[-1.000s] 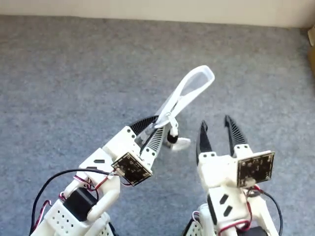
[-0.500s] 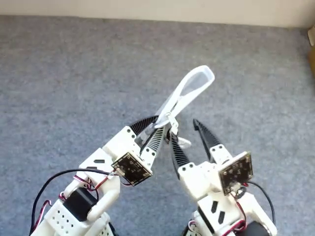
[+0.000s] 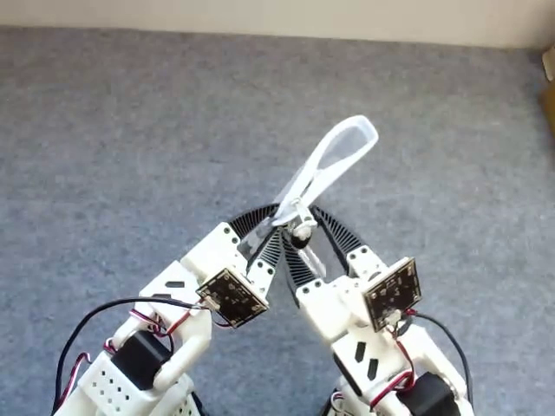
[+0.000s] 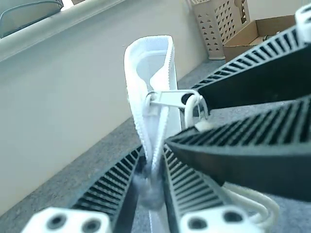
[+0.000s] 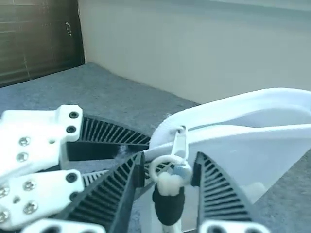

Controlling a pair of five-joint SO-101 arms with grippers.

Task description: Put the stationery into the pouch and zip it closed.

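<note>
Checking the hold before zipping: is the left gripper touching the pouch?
Touching. In the left wrist view the left gripper pinches the pouch at its zipper edge, with no gap on either side.

Pouch (image 3: 343, 147) clamped in left hand (image 3: 276, 227), right hand (image 3: 304, 227) alongside, astride the zipper pull (image 5: 178, 141)

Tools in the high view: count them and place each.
2. The left tool is at mid-view, shut on the lower end of the pouch. The right tool is right beside it, open around the zipper pull.
</note>
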